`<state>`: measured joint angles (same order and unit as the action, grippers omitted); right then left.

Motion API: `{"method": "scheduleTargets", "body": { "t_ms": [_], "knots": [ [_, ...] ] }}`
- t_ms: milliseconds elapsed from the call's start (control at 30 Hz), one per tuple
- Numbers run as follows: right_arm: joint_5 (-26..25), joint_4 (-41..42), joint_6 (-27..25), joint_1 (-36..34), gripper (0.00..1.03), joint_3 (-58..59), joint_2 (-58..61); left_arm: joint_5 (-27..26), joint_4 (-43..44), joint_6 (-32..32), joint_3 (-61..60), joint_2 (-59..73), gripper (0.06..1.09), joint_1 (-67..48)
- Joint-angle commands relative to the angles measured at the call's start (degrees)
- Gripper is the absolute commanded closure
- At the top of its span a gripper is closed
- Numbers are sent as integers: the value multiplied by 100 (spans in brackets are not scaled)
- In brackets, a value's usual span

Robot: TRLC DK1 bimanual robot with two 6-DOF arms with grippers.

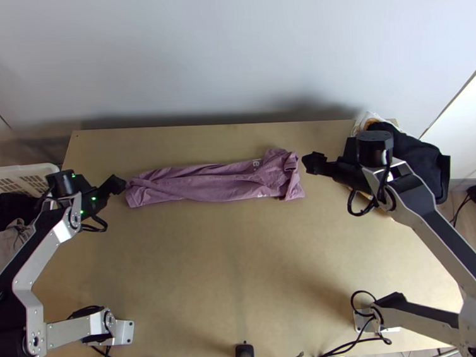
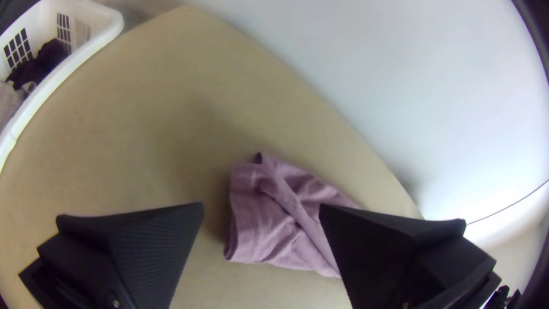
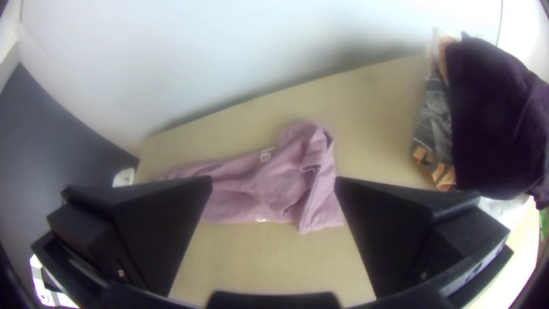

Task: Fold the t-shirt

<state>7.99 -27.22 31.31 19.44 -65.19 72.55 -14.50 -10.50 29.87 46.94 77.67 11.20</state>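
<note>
A mauve t-shirt (image 1: 219, 181) lies folded into a long narrow strip across the table's far half, its right end rumpled. My left gripper (image 1: 116, 184) is at the strip's left end; in the left wrist view the left gripper (image 2: 260, 229) has its fingers wide apart, with the shirt's end (image 2: 269, 223) seen between and beyond them. To the right of the rumpled end is my right gripper (image 1: 314, 162). In the right wrist view the right gripper (image 3: 274, 200) is open too, and the shirt (image 3: 280, 183) shows past its fingers.
A white basket (image 1: 23, 172) with dark and light cloth stands off the table's left side. A pile of dark clothes (image 1: 420, 161) lies at the table's far right corner, behind the right arm. A wall rises behind the table's far edge. Cables (image 1: 346, 349) run along the near edge.
</note>
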Motion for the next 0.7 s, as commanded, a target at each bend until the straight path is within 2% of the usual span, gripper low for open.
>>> {"method": "scheduleTargets", "body": {
  "t_ms": [0, 500, 667],
  "knots": [
    [36, -477, -20, 60, 4, -64, -303, -360, 145, 160, 219, 592, 11, -127],
    [36, -1259, -28, -2, 4, -679, -708, -229, 514, 221, 395, 1532, 11, -839],
    [36, -1329, -20, -11, 4, -530, -866, -158, 505, 248, 729, 1919, 11, -1015]
  ]
}}
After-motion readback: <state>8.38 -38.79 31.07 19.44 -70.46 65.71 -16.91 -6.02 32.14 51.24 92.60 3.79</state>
